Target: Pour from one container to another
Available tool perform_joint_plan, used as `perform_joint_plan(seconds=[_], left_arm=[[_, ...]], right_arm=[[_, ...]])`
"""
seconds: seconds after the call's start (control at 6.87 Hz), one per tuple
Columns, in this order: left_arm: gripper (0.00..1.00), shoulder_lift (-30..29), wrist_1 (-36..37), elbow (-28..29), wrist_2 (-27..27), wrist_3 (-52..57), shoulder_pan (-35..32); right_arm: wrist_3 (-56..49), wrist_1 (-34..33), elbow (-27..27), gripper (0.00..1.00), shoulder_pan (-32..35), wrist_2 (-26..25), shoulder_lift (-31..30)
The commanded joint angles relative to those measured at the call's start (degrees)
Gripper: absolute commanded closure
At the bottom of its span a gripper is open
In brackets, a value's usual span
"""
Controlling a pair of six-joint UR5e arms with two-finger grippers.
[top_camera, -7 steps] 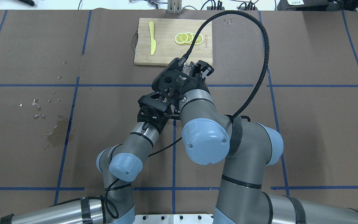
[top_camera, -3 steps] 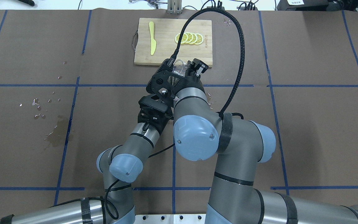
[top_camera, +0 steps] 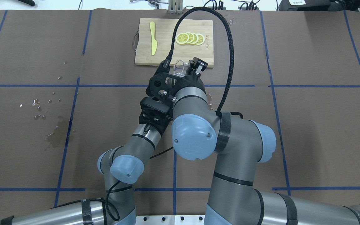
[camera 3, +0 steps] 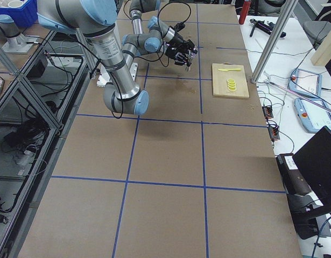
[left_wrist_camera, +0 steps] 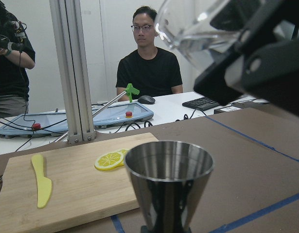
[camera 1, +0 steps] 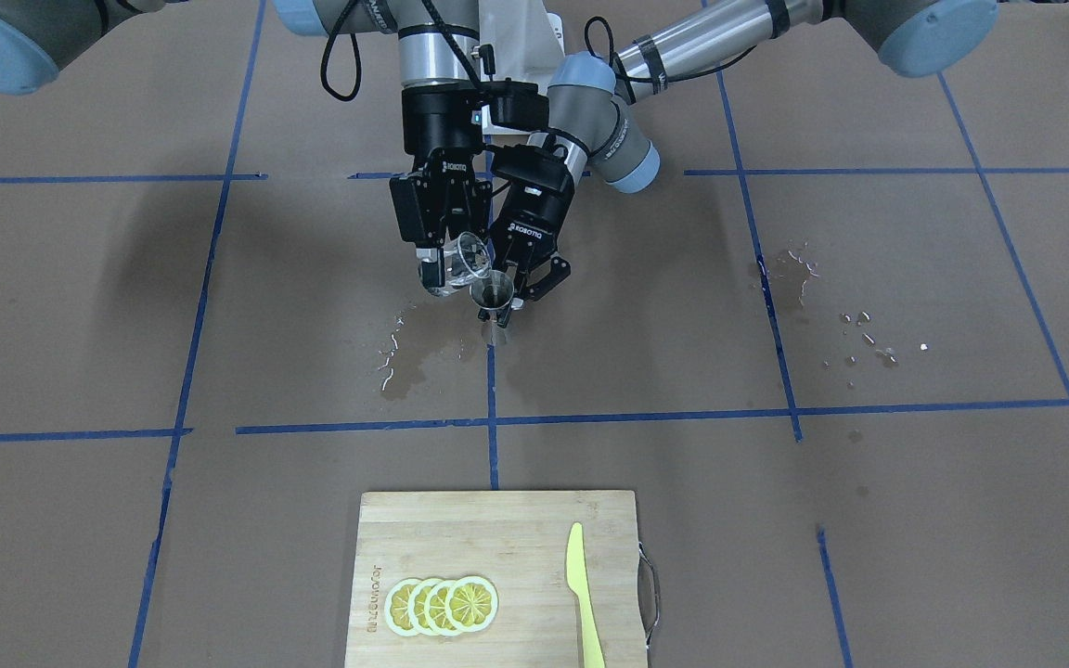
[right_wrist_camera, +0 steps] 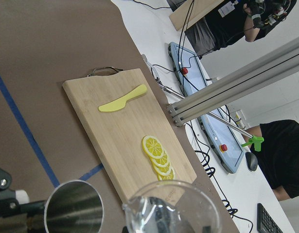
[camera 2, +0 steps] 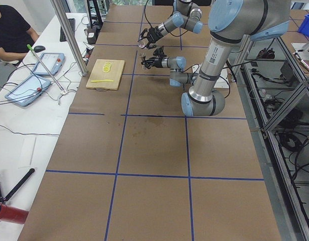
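Observation:
The clear glass tumbler (camera 1: 468,257) is held above the table and tipped sideways, its mouth over the jigger's rim. My right gripper (camera 1: 446,269) is shut on it. The steel jigger (camera 1: 495,293) stands upright just above the paper, with my left gripper (camera 1: 508,306) shut on its waist. In the left wrist view the jigger (left_wrist_camera: 168,179) fills the lower middle and the tilted tumbler (left_wrist_camera: 198,29) hangs at the upper right. From overhead, only the tumbler (top_camera: 179,67) peeks past my right wrist; the jigger is hidden under it. I cannot tell whether liquid is flowing.
A wooden cutting board (camera 1: 516,547) lies at the table's far side, carrying lemon slices (camera 1: 442,605) and a yellow plastic knife (camera 1: 581,594). Wet patches (camera 1: 409,357) darken the paper below the grippers, with more drops (camera 1: 804,269) toward my left. A person (left_wrist_camera: 149,63) sits beyond the table.
My right wrist has rolled, tipping the tumbler further toward the jigger. The left arm has stayed still.

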Motion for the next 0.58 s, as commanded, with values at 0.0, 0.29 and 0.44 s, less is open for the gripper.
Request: perform_joint_plan(seconds=[0.0,0.29,0.44], left_arm=[[1.0,-0.07,0.01,-0.09,-0.01,0.0,0.02],[1.0,-0.07,0.01,-0.09,-0.1,0.0,0.02],[1.0,-0.07,-0.08,-0.09,-0.1,0.0,0.02]], right_arm=[[-3.81,-0.65,-0.53,0.77,0.02,-0.19,0.34],[-6.63,-2.74,-0.54,0.77,0.02,-1.58,0.95],[-9.34,-3.8,-0.54,0.77,0.02,-1.94,1.39]])
